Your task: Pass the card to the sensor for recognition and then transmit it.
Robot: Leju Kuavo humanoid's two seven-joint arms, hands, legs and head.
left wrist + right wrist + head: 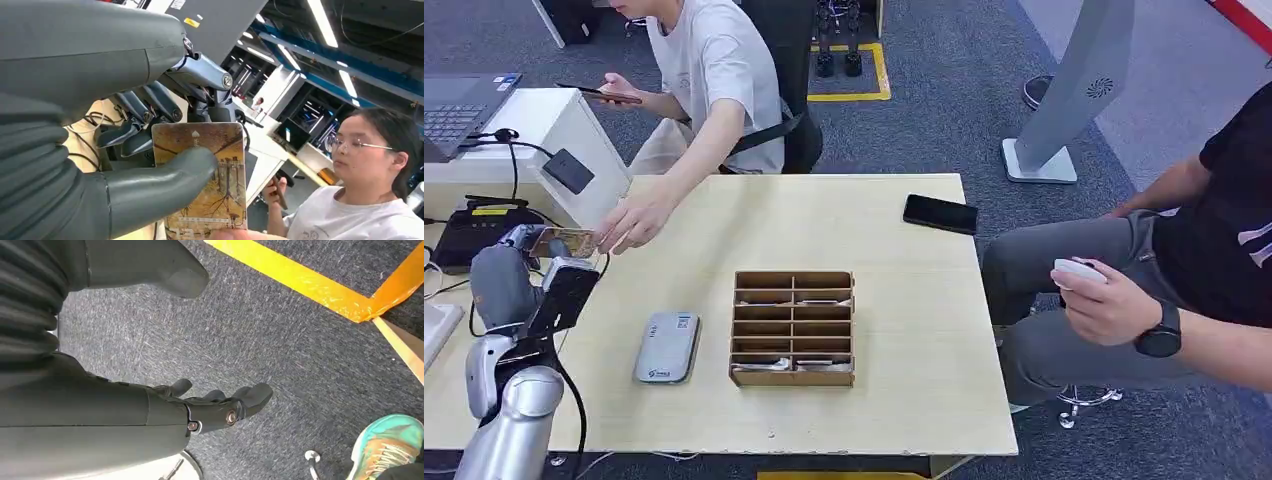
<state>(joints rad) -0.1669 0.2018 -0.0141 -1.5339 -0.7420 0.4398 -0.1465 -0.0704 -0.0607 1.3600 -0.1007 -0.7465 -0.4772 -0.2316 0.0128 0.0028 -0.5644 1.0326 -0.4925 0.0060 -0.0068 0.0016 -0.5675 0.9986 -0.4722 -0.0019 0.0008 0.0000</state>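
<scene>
The card, printed with a brown and gold tree picture, sits in the left hand, pinned between the thick grey thumb across its face and the darker fingers behind it. In the head view the card is held up at the left edge of the tabletop, and the person's hand reaches across to it, fingertips at its far end; whether they actually grip it I cannot tell. That person in a pale T-shirt sits at the far side and holds a phone in the other hand.

On the tabletop near the left arm lies the grey sensor, flat, and just beside it, to the right, a brown wooden organiser divided into slots, with a few cards lying in some of them. A black phone lies near the far right corner, well apart from both. A second person in a black top sits at the right, holding a small white object.

The right hand hangs over dark grey carpet marked with yellow tape, its fingers loosely spread and holding nothing. A teal and orange shoe is nearby.
</scene>
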